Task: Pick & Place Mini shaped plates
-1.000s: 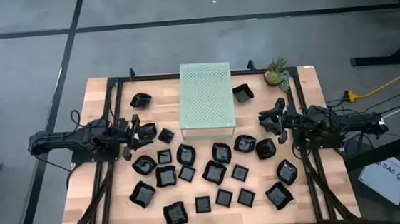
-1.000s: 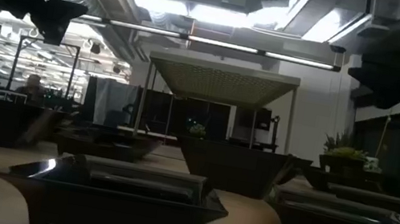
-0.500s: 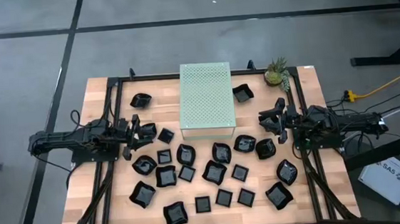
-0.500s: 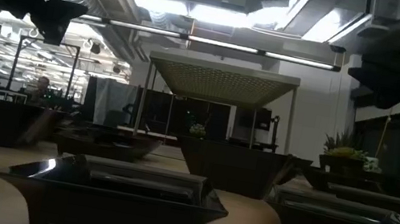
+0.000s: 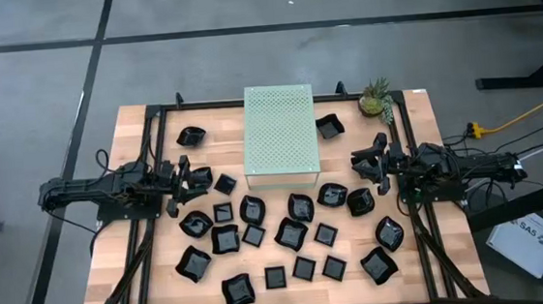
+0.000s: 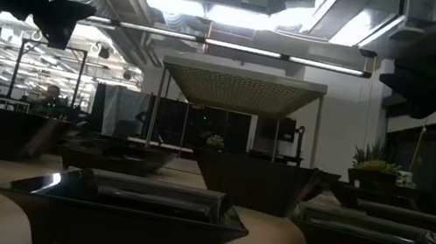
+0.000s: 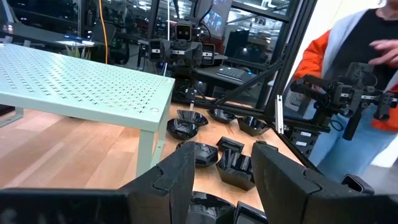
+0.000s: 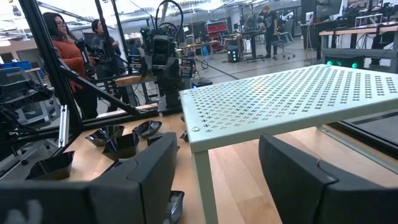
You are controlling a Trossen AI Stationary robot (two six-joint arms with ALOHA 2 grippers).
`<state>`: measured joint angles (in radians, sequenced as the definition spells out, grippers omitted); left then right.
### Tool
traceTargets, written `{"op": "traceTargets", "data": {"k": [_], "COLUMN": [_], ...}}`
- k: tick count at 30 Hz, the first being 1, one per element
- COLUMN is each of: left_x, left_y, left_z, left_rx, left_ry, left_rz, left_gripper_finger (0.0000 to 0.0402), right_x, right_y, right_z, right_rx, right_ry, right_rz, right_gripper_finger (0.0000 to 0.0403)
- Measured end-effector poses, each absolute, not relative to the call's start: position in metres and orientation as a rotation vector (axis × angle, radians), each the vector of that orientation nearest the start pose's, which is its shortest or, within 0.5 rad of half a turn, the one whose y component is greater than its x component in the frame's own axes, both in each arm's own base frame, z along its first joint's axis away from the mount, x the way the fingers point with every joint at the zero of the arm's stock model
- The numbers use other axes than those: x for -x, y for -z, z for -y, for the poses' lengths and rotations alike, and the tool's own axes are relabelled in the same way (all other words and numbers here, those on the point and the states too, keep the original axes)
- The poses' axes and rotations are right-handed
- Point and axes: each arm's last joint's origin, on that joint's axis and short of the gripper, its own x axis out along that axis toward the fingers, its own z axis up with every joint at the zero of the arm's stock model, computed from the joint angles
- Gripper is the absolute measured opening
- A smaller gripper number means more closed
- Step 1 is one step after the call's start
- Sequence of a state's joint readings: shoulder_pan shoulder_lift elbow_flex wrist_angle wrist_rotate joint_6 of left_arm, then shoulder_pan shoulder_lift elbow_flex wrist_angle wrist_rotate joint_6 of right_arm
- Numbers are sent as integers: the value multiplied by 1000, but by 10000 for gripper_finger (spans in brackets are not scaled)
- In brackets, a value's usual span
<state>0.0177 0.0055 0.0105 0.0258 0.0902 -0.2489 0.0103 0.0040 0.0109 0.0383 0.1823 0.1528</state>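
On the table [image 5: 114,242]: pale wood top, dark metal frame along the left, right and far edges.
Box [image 5: 280,137]: pale green, perforated, at the far middle of the table; stands on thin legs, like a low platform, as seen in both wrist views.
Left arm [image 5: 90,193]: dark, stretched in from the left edge, level with the near end of the box.
Right arm [image 5: 467,168]: dark, stretched in from the right edge, opposite the left one.
Left gripper [image 5: 196,180]: just left of the box's near left corner, above the small plates there; jaws partly open, nothing between them in the left wrist view.
Right gripper [image 5: 362,164]: just right of the box's near right corner; jaws about half open, nothing gripped in the right wrist view.
Plates [image 5: 291,233]: glossy black, some square, some wavy-rimmed; most scattered across the near half of the table, from below the left gripper to the near right corner.
Plate at far left [image 5: 191,136]: alone, left of the box, apart from the main scatter.
Plate at far right [image 5: 329,126]: alone, just right of the box, near the plant.
Nearest plate in the low view [image 6: 120,205]: square, upright, filling the foreground.
Plant [image 5: 376,96]: small, pineapple-like, at the far right of the table, by the frame.
Beyond the table: person in an orange sleeve [image 7: 314,56] in the left wrist view; people [image 8: 62,43] standing in the room in the right wrist view.
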Motion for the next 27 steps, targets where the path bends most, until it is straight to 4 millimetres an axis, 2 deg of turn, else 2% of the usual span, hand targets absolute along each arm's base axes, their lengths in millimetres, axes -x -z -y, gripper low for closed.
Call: {"op": "traceTargets", "data": {"k": [19, 22, 27], "left_x": [-97, -97, -97], "left_y": [-169, -169, -169], "left_z": [1, 1, 1], "left_rx": [247, 247, 247], "left_ry": [76, 76, 76], "left_rz": [22, 22, 22], "left_gripper_finger": [152, 152, 152], "right_x": [-96, -93, -83], "right_y": [-172, -186, -221], "right_z": [4, 4, 5], "right_rx": [-154, -152, -142], "right_ry": [169, 171, 193], "right_rz": [52, 38, -59], "right_gripper_finger": [226, 226, 226]}}
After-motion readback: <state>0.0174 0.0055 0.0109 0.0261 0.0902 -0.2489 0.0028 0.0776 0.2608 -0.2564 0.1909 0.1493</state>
